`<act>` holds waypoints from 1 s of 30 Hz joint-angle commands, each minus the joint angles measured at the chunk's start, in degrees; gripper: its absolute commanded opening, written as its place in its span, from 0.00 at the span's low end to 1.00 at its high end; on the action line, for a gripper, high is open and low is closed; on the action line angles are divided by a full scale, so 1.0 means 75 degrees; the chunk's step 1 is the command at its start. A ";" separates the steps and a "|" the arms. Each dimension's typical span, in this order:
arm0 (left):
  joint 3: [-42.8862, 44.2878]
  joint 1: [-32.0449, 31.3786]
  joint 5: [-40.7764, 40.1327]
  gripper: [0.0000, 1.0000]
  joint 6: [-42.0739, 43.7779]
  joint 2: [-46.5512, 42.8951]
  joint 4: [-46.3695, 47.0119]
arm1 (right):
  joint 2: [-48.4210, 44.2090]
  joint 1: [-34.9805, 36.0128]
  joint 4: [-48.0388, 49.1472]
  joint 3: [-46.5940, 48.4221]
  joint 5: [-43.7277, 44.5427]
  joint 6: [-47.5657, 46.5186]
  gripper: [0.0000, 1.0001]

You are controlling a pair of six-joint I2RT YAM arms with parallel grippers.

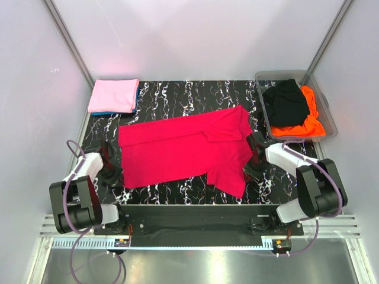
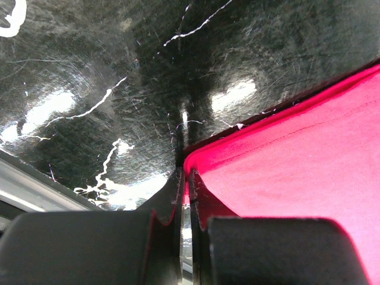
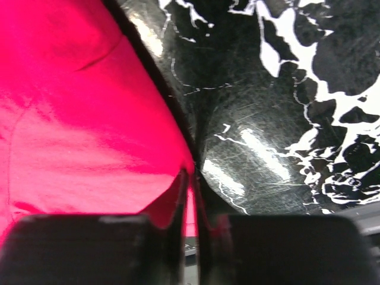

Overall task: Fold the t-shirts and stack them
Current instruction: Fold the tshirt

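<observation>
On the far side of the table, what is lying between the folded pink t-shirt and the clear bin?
Only bare black marbled tabletop, as the top view shows; the crimson t-shirt lies nearer to the arms.

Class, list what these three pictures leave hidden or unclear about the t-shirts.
1. Top view: blue t-shirt shows only an edge; the pink t-shirt covers it.
2. Top view: orange t-shirt is largely hidden under the black t-shirt.
3. Wrist views: how much crimson t-shirt is pinched; the dark fingers block it.
</observation>
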 commanded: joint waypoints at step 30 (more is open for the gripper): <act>0.0789 0.0082 -0.0022 0.00 0.0568 -0.1071 -0.0542 | -0.1751 0.0128 0.0335 0.1404 0.0233 -0.1696 0.00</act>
